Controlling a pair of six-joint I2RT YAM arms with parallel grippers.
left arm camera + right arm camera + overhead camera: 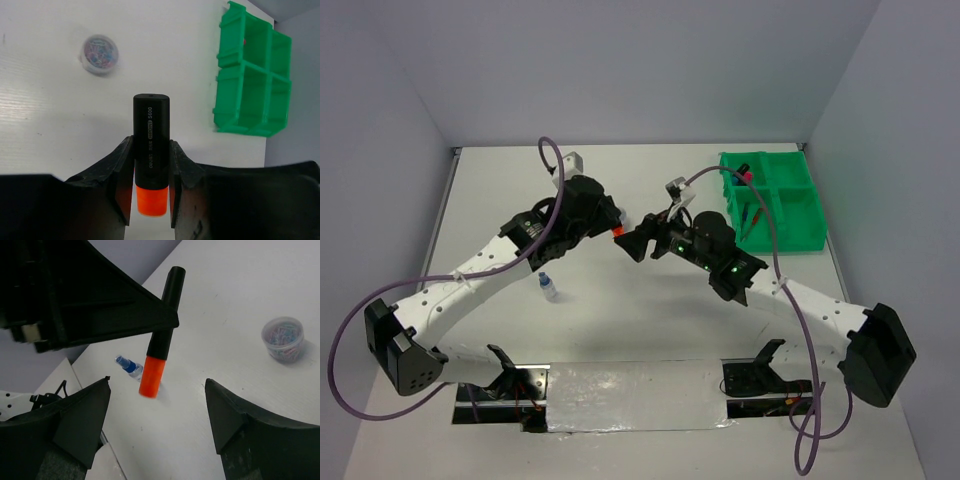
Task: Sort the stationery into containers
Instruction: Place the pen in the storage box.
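On the white table [650,320], sorting looks partly done. An orange-ended highlighter [151,125] hangs above it, clamped between the jaws of the left gripper [150,170]. The right gripper [157,412] faces it with jaws wide and empty, probably for a handover. A small bottle [549,287] and a pot of paper clips [100,53] lie unsorted. The green tray [790,243], at the far right, already holds a few pens [750,215].

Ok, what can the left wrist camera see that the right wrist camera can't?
Only the left wrist camera shows the green tray with its four compartments. Only the right wrist camera shows the little blue-capped bottle. Both show the orange-ended highlighter pinched in the left gripper, and both show the round pot.
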